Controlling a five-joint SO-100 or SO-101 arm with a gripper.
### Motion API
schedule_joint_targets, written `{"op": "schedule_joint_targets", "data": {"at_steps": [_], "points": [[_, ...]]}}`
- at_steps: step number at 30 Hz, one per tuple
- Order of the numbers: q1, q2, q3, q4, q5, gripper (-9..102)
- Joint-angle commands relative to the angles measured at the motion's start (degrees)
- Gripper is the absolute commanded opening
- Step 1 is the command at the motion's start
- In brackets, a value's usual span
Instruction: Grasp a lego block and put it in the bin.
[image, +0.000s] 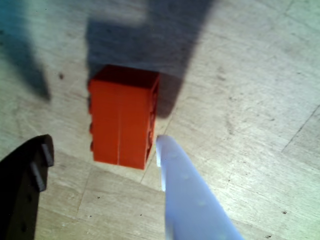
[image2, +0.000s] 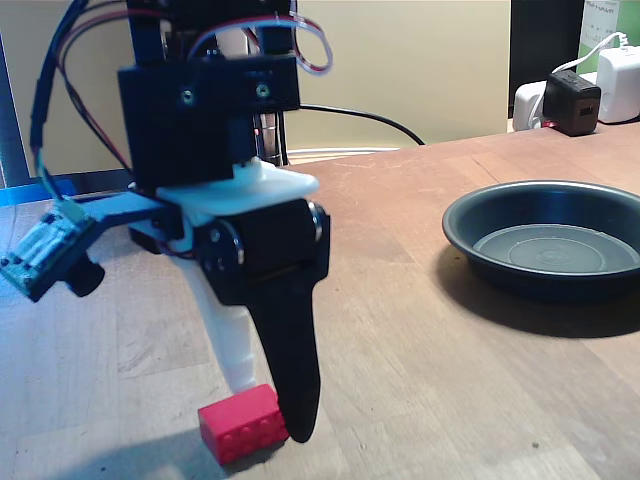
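Lego block (image2: 240, 423) first: it is a small bright red brick lying on the wooden table (image2: 420, 340), close to the front edge in the fixed view, with round studs showing along its near side face there, so it seems to lie on its side rather than studs up. In the wrist view the block (image: 124, 117) looks orange-red, a plain smooth face turned to the camera with a faint seam down its middle and small bumps of studs along its left edge. The bin (image2: 470, 232), a wide shallow dish of dark grey-black plastic with a raised rim and a ringed flat bottom, sits well apart to the right in the fixed view, and nothing lies in it. The block's long axis runs up and down the wrist view, across the line between the two fingers; in the fixed view it runs roughly left to right, tilted a little. The gripper (image2: 265, 410) stands over the block with its fingers spread, released and holding nothing. The white finger (image: 192, 200) has its tip right at the block's lower right corner in the wrist view, while the black finger (image: 25, 185) stays off to the left, apart from the brick. In the fixed view the black finger (image2: 290, 370) comes down just beside the block's right end.
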Motion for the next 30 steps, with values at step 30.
{"op": "schedule_joint_targets", "data": {"at_steps": [30], "points": [[0.88, 3.96, 0.7, 6.68, 0.53, 0]]}}
